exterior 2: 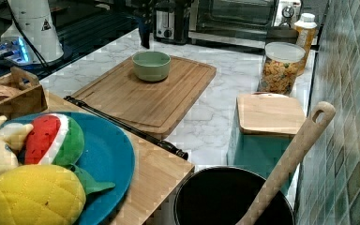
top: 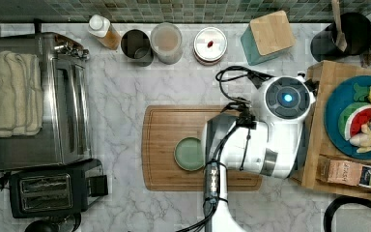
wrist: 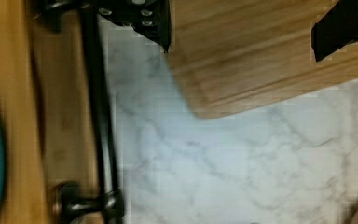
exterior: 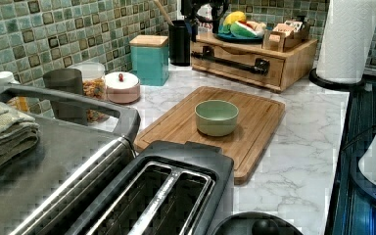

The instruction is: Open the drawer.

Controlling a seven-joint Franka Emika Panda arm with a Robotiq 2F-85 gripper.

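- My pincer [wrist: 242,25] hangs over the marble surface [wrist: 242,158], fingers wide apart, beside the handle [wrist: 100,116]
- The drawer [exterior: 235,61] sits closed at the left view's back, beyond the board [exterior: 215,125]

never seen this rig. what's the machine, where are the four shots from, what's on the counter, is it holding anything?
It's one white robot arm on a marble kitchen counter. One camera looks straight down, two look from the sides, and one sits on the wrist. On the counter are a cutting board with a green bowl, jars, a toaster and a wooden box with the drawer, which looks shut. The wrist camera shows its black handle close by, and two dark fingers. Nothing looks held.
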